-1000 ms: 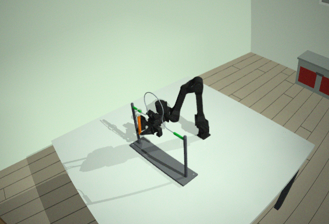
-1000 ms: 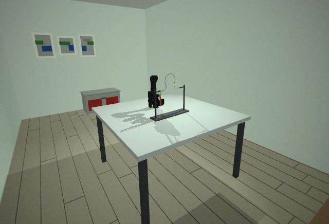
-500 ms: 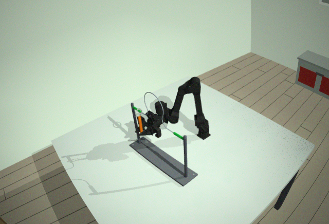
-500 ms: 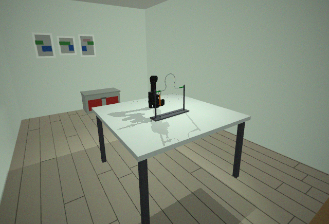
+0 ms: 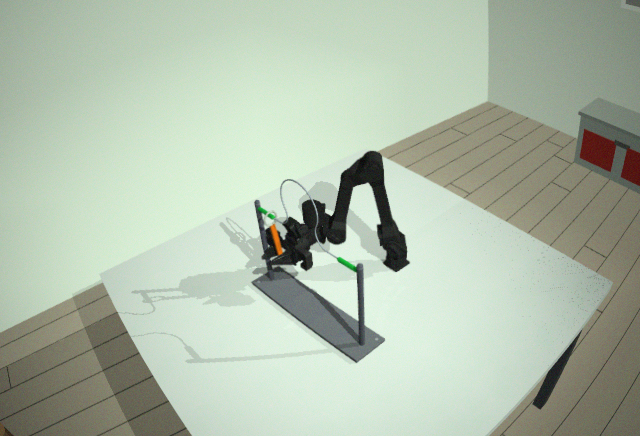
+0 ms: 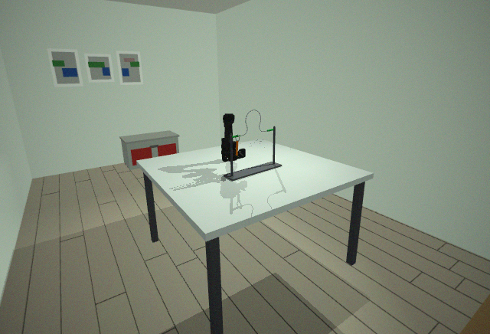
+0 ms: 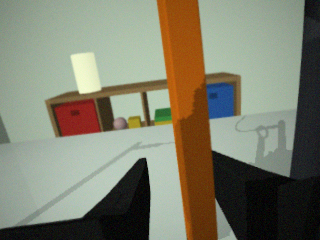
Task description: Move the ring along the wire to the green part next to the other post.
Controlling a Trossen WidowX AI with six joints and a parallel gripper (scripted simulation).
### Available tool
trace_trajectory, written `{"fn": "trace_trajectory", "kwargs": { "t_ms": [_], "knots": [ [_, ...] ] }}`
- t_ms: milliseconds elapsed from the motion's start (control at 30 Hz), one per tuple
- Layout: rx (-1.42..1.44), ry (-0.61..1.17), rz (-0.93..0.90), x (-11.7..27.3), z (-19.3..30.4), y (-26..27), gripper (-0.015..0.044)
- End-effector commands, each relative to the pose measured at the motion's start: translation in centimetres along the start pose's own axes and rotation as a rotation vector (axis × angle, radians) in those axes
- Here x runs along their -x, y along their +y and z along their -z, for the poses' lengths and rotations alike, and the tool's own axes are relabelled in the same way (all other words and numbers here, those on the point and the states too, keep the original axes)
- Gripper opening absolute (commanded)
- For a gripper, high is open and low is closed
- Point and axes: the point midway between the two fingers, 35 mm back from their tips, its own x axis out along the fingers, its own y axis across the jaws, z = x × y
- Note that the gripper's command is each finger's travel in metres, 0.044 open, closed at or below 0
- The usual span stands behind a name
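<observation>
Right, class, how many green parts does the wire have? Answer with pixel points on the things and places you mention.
2. One green part [image 5: 265,212] [image 6: 236,136] adjoins the post beside the robot's gripper [image 5: 275,255], with the ring around it; the other [image 5: 347,264] [image 6: 270,129] adjoins the opposite post.

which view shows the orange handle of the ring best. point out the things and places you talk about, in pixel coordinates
The wrist view: the straight orange handle [image 5: 276,239] [image 6: 237,148] [image 7: 189,115] runs large through it, though cut off at both ends. The top view shows it small, below the ring; the exterior view, only a thin strip.
</observation>
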Motion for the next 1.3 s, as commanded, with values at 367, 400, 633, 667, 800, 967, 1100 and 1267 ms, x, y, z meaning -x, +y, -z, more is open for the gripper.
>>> {"fn": "trace_trajectory", "kwargs": {
  "t_ms": [367,400,633,667,800,967,1100,1267],
  "knots": [
    [-0.001,-0.019,0.005,-0.25,-0.09,-0.09,0.016],
    [-0.002,-0.029,0.005,-0.36,-0.09,-0.06,0.016],
    [-0.001,-0.006,0.006,-0.1,-0.1,-0.12,0.016],
    [-0.001,0.003,0.006,0.0,-0.11,-0.14,0.016],
    [-0.001,0.0,0.006,-0.01,-0.1,-0.12,0.016],
    [-0.001,-0.019,0.004,-0.2,-0.07,-0.05,0.016],
    [-0.001,-0.018,0.004,-0.18,-0.07,-0.06,0.016],
    [0.0,0.01,0.006,0.13,-0.09,-0.14,0.016]
  ]
}}
